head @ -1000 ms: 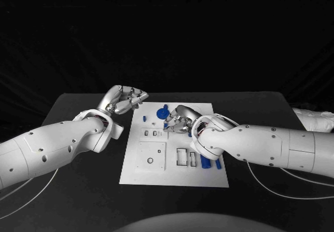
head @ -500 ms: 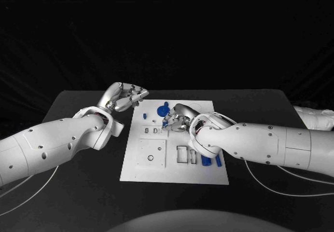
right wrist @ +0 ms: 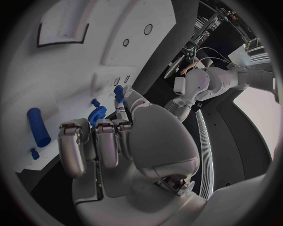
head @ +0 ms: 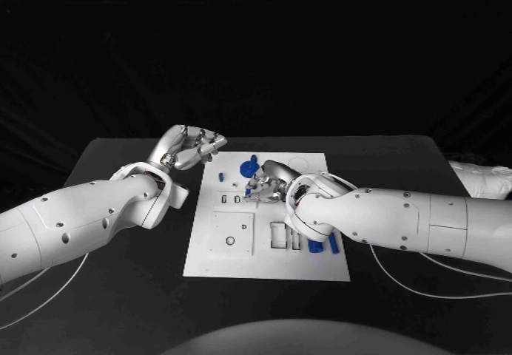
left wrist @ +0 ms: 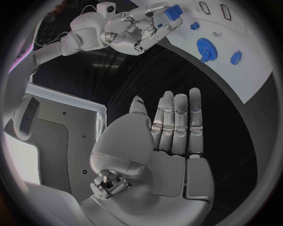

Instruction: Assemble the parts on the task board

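Now my right hand pinches a small blue block over the white, smooth task board. Left hand hovers empty beside the board's far corner, fingers loosely spread. A toothed blue gear and blue cylinder lie on the board on the black counter.

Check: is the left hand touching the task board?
Apart. Left wrist view shows the left hand open over black table, a dark gap before the task board.

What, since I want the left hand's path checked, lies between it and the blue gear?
Nothing loose: the left wrist view shows only bare black table and the task board's white margin between the left hand and the blue gear.
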`<action>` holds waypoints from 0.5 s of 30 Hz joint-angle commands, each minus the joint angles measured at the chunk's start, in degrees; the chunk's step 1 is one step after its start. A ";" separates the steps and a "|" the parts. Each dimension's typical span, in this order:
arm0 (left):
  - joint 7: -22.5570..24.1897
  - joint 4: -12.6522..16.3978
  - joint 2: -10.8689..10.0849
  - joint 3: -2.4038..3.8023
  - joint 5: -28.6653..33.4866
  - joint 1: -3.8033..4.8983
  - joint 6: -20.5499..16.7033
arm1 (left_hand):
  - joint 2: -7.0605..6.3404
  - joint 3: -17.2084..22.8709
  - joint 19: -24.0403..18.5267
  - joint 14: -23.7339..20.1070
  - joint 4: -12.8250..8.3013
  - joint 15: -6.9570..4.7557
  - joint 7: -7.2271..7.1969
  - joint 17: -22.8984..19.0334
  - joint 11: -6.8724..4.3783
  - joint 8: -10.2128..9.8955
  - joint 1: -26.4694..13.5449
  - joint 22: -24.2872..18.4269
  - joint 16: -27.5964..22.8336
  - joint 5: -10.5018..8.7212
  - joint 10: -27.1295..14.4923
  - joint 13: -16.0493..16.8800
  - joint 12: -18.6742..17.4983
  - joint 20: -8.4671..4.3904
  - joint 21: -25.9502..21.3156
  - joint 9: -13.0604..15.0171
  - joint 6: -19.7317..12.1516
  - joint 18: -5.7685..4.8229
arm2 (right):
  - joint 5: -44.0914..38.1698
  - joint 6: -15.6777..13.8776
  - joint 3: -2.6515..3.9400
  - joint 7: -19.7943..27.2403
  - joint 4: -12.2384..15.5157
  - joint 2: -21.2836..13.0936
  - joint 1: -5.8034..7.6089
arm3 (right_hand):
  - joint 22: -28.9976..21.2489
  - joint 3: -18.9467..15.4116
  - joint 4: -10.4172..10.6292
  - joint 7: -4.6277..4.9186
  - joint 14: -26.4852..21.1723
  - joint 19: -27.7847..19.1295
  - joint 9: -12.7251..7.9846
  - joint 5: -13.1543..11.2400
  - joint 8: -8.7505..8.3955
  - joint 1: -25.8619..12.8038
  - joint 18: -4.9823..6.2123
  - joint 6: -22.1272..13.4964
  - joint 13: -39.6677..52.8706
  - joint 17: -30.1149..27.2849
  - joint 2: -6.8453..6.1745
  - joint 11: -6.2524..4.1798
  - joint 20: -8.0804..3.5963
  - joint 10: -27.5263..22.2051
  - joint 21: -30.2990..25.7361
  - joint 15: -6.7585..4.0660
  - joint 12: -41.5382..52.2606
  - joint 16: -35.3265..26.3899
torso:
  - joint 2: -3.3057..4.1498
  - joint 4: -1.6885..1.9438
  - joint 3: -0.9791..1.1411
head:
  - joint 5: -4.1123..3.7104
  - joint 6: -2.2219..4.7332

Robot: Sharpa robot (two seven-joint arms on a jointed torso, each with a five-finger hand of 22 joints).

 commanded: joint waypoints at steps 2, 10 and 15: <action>0.50 0.21 0.11 0.05 -0.18 0.08 -0.02 | 0.11 -0.34 0.23 0.49 0.01 0.01 -0.05 -0.04 -0.29 0.09 0.29 -0.07 -0.25 0.18 0.26 -0.07 -0.30 -0.01 -0.19 0.09 -0.16 0.95 | -0.55 1.37 0.01 0.02 -0.55 0.58 -0.16 | 15.08 -0.25 -0.03 0.13 6.18 5.90 0.13 0.40 -0.12 -0.25 -0.38 2.88 14.98 15.10 0.23 0.34 0.37 5.99 0.26 0.40 0.16 0.23 | -0.01 0.05 0.00 | 0.01 -0.07; 0.49 0.32 -0.04 0.05 -0.18 0.09 -0.09 | 0.18 -0.35 0.32 0.46 0.00 0.01 -0.04 -0.17 -0.29 0.07 0.42 -0.08 -0.36 0.20 0.28 -0.17 -0.30 -0.02 -0.33 0.11 -0.22 0.94 | -0.76 1.58 0.00 0.05 -1.40 1.43 -0.32 | 15.08 -0.19 -0.06 0.13 6.18 5.90 0.11 0.47 -0.18 -0.19 -0.38 2.87 14.98 15.10 0.32 0.36 0.42 5.99 0.26 0.44 0.16 0.23 | 0.00 0.13 -0.05 | 0.13 -0.10; 0.45 0.39 -0.19 0.05 -0.18 0.12 -0.14 | 0.18 -0.35 0.32 0.46 0.00 0.01 -0.04 -0.17 -0.29 0.07 0.42 -0.08 -0.36 0.20 0.28 -0.17 -0.30 -0.02 -0.33 0.11 -0.22 0.94 | -1.21 1.94 0.00 -0.11 -1.98 1.84 -0.35 | 15.08 -0.17 -0.09 0.13 6.18 5.90 0.10 0.49 -0.20 -0.16 -0.38 2.86 14.98 15.10 0.35 0.36 0.44 5.99 0.26 0.46 0.16 0.23 | -0.03 0.02 -0.03 | 0.34 -0.26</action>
